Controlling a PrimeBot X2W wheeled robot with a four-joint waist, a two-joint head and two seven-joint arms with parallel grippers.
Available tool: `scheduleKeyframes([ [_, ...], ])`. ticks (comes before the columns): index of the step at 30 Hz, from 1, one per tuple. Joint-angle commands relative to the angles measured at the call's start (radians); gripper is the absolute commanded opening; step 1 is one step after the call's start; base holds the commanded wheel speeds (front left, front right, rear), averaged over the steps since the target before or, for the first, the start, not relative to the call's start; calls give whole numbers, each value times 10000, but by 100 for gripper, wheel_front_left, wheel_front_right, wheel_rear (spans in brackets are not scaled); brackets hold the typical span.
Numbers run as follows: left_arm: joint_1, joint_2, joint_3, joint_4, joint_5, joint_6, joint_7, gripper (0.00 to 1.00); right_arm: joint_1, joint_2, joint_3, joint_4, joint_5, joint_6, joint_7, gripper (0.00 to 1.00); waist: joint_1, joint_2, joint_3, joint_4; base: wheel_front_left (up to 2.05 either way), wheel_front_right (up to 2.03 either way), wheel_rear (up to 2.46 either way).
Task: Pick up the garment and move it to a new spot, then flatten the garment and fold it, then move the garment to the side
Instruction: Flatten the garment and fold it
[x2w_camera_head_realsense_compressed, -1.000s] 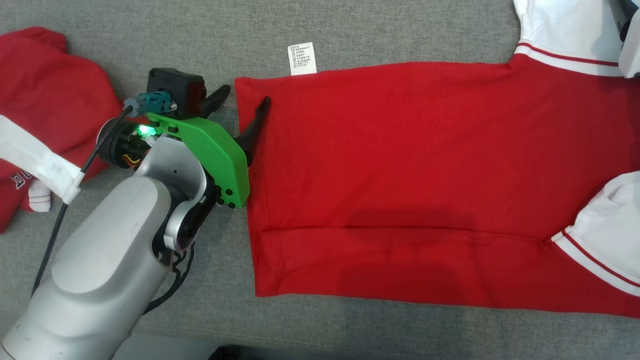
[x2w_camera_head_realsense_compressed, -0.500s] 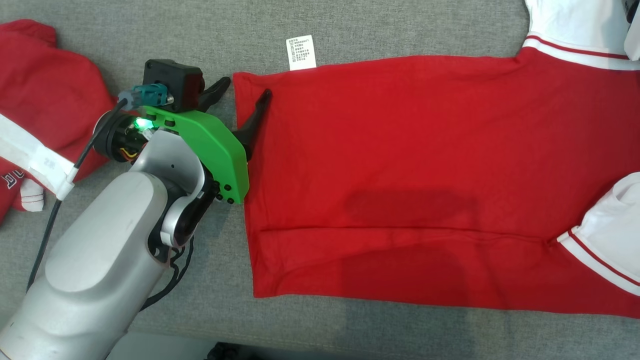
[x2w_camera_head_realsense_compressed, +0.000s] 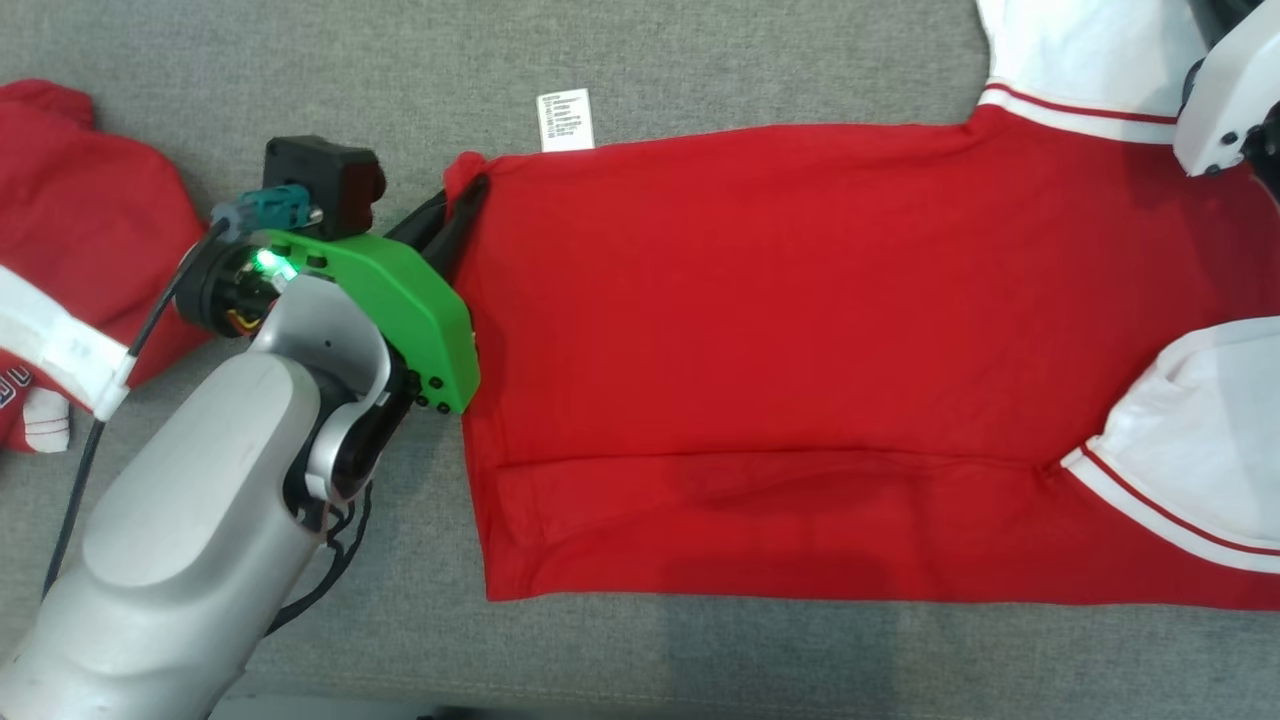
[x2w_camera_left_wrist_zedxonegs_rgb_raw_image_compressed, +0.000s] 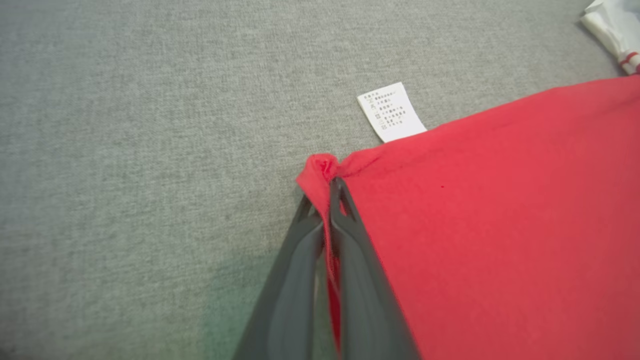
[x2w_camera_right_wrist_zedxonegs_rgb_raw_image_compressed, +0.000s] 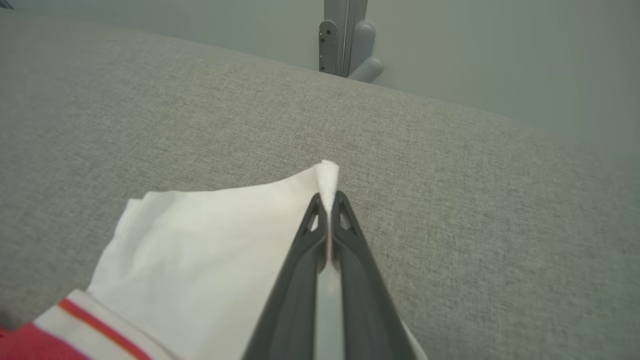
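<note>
The left gripper (x2w_camera_left_wrist_zedxonegs_rgb_raw_image_compressed: 332, 182) is clamped on the far hem corner of the red T-shirt (x2w_camera_head_realsense_compressed: 800, 350). Its two dark fingers are pressed together, with a small pucker of red cloth bunched just past their tips. The right gripper (x2w_camera_right_wrist_zedxonegs_rgb_raw_image_compressed: 328, 197) is likewise closed, pinching a fold of the white sleeve (x2w_camera_right_wrist_zedxonegs_rgb_raw_image_compressed: 200, 240) so that a little peak of cloth stands up beyond its tips. The shirt lies flat on the grey fabric surface (x2w_camera_head_realsense_compressed: 700, 60), and its long axis runs from one grip to the other, hem at the left hand and sleeves at the right. From the left fingers the whole body of the shirt spreads away to their right. The white care label (x2w_camera_left_wrist_zedxonegs_rgb_raw_image_compressed: 391, 112) lies just beyond the pinched corner on that same side, and bare grey cloth lies to their left. Both hands hold the same far edge, so the next move most likely turns on carrying that edge together across the shirt's width, which needs the two grips to stay level. A second red garment (x2w_camera_head_realsense_compressed: 80, 200) lies behind the left wrist, well apart from the shirt. A second ago the left fingers stood apart astride the hem, one on the grey cloth and one on the red, and the corner lay flat. Now they have come together and the corner is gathered. The head camera has shifted a little between the pictures, so the shirt's changed place in the picture is no proof that it moved.
</note>
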Motion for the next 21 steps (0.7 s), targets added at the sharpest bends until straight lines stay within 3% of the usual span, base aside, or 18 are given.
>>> scheduleKeyframes([
  [1,210,206,103,34,105,90,-118,0,275,-49,95,-231,210,-14,-279,0,0,0,-431,-320,0,0,0],
  [10,909,513,295,-106,-159,297,-343,0,1240,-266,-1,-999,769,-14,-829,0,0,0,-1378,-864,0,0,0],
  [21,1711,837,509,-499,-411,510,-667,0,3164,-327,-1282,-2497,1220,-14,-1012,0,0,0,-2125,-1341,0,0,0],
])
